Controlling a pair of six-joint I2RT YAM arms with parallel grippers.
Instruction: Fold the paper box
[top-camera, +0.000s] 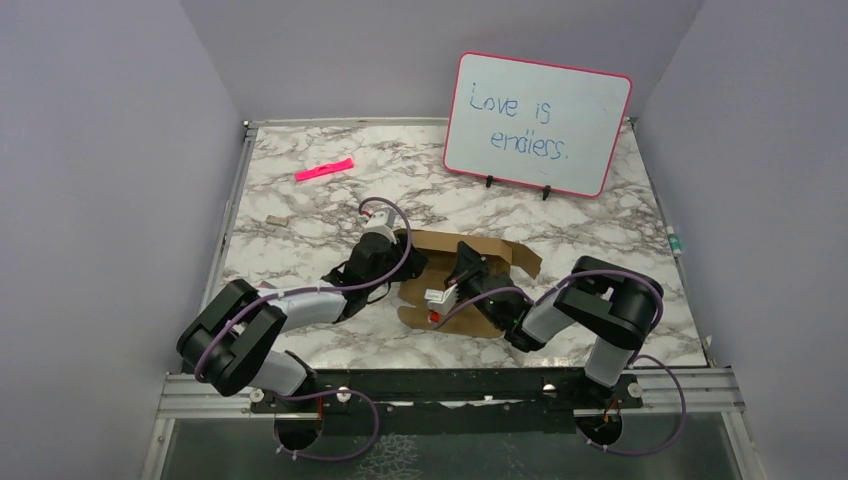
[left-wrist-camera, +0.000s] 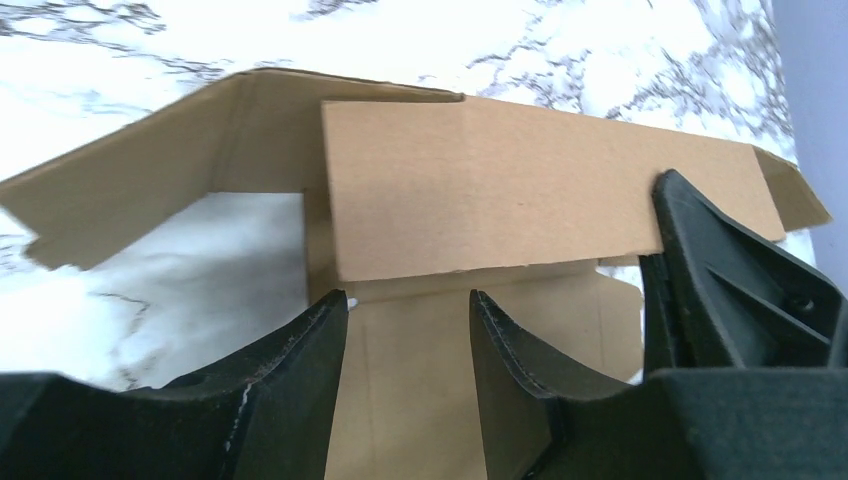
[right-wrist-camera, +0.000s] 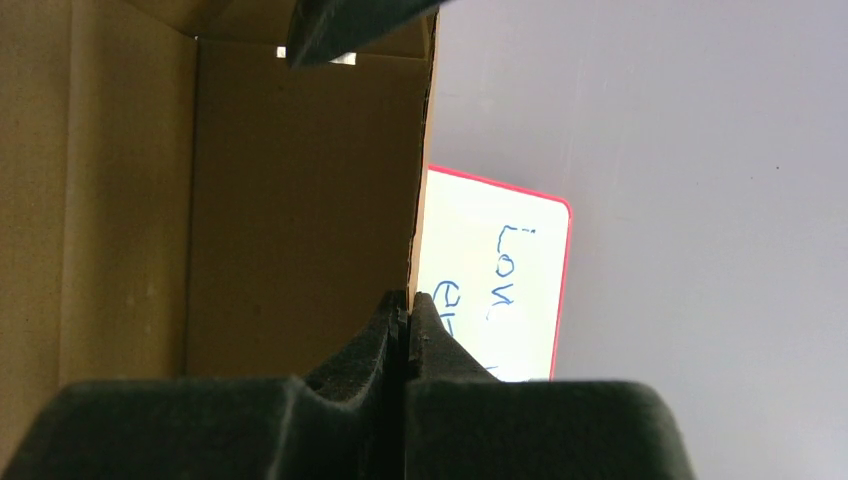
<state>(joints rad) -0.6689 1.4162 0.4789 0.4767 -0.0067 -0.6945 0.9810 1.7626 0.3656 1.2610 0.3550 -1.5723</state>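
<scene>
While the right claw (right-wrist-camera: 408, 303) is pinched shut on a panel edge of the paper box (right-wrist-camera: 300, 200), the left claw (left-wrist-camera: 410, 315) is held spread, lower centre, over a flap; contact unclear.

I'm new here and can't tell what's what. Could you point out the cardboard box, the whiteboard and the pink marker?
paper box (top-camera: 440, 244), top external view, far brown panel.
whiteboard (top-camera: 538, 122), top external view, middle of white face.
pink marker (top-camera: 324, 169), top external view, middle of its body.

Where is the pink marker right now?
In the top view, the pink marker lies far left on the table, left of the whiteboard and beyond the paper box.
</scene>
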